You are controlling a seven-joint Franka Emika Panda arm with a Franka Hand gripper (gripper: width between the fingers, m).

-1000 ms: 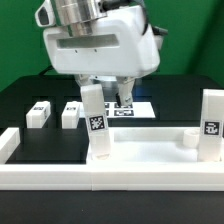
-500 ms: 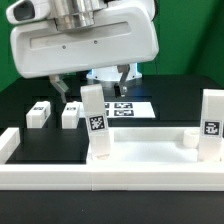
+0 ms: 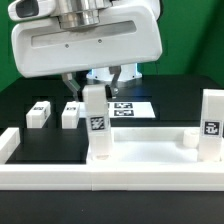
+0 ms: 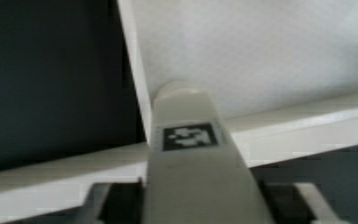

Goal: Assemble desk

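The white desk tabletop [image 3: 150,153] lies flat at the front. One tagged leg [image 3: 95,125] stands upright on it near the middle, and a second leg [image 3: 211,122] stands at the exterior view's right end. My gripper [image 3: 95,80] hangs over the middle leg, with a finger [image 3: 68,84] on each side of the leg's top. In the wrist view the leg [image 4: 194,140] runs up between the fingers [image 4: 105,202], with a dark finger pad against each side. Two loose legs [image 3: 38,113] [image 3: 71,114] lie at the back left.
The marker board [image 3: 127,108] lies flat on the black table behind the middle leg. A long low white border wall [image 3: 60,181] runs along the front and turns up at the left end.
The gripper has come forward and to the exterior view's left, from behind the middle leg to astride its top, and risen slightly. The middle leg has straightened slightly; the other legs and tabletop have not moved.
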